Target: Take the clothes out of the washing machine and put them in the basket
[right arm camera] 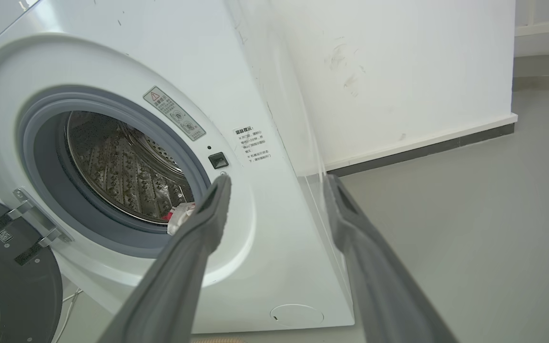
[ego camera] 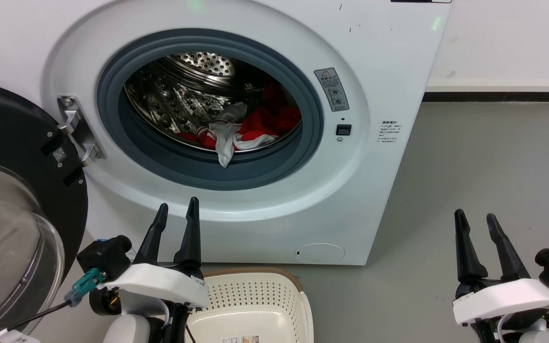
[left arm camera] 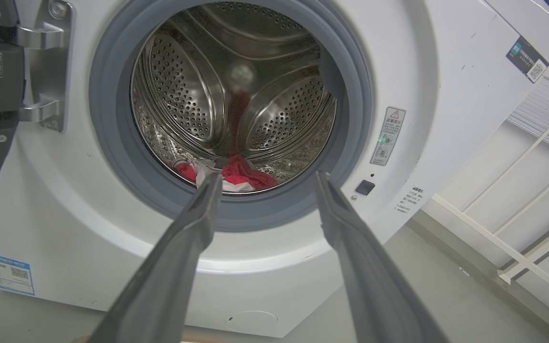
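Two pincers, both released and holding nothing. Left pincer (ego camera: 177, 205) hangs low in front of the washing machine (ego camera: 389, 57), just under the opening, fingers pointing up toward it. Right pincer (ego camera: 475, 214) sits off to the machine's right over the floor (ego camera: 470, 157), well apart from the opening.

Step in hand looks like the very start: reach-in not yet begun. Clothes (ego camera: 255, 126) lie at the bottom front of the drum (ego camera: 174, 90), a red bundle plus a grey-white piece drooping over the drum lip onto the grey rubber ring (ego camera: 310, 119). Door (ego camera: 26, 143) is swung wide open on the left. Basket (ego camera: 260, 290) stands on the floor below the machine front, just beside the left wrist; its visible part holds no clothes.

Next move, likely: left arm lifts and pushes forward through the ring, jaws wide, then closes on the drooping piece or the red bundle. It needs clearance from the ring and the door hinge (ego camera: 76, 128). Left wrist view shows the fingers framing the clothes.
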### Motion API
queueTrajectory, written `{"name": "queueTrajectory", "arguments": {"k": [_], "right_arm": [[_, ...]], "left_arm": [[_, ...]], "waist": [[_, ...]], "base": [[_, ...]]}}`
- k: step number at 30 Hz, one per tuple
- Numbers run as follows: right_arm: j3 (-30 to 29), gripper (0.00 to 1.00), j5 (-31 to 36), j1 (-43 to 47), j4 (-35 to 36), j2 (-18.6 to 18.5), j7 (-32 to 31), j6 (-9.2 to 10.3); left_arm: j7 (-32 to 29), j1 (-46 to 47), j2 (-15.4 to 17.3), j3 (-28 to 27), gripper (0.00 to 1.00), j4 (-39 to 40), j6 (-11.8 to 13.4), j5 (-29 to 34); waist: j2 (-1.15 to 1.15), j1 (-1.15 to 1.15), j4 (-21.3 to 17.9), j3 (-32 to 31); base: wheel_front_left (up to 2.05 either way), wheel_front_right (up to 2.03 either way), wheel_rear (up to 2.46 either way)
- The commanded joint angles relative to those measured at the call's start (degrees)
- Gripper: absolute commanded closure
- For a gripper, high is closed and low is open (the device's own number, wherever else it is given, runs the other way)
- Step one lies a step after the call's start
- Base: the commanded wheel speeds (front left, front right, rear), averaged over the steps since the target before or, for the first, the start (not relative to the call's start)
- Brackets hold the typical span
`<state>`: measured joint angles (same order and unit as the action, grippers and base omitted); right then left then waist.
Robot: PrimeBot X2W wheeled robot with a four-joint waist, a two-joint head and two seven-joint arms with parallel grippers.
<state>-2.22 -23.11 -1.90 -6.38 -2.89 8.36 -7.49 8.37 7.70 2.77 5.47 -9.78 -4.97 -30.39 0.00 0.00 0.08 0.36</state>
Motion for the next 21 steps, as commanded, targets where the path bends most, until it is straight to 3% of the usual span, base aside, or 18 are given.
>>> {"name": "queueTrajectory", "arguments": {"k": [1, 21], "right_arm": [[0.10, 0.00, 1.42, 0.37, 0.51, -0.02, 0.61, -0.01], [0.26, 0.00, 12.73, 0.87, 0.30, 0.01, 3.35, 0.00]], "left_arm": [[0.58, 1.53, 0.14, 0.41, 0.00, 0.26, 0.18, 1.52], [3.27, 1.13, 0.15, 1.99, 0.00, -1.51, 0.77, 12.82]], "waist": [[0.00, 0.00, 0.00, -0.01], [0.00, 0.00, 0.12, -0.03]], "base": [[0.00, 0.00, 0.00], [0.00, 0.00, 0.00]]}}
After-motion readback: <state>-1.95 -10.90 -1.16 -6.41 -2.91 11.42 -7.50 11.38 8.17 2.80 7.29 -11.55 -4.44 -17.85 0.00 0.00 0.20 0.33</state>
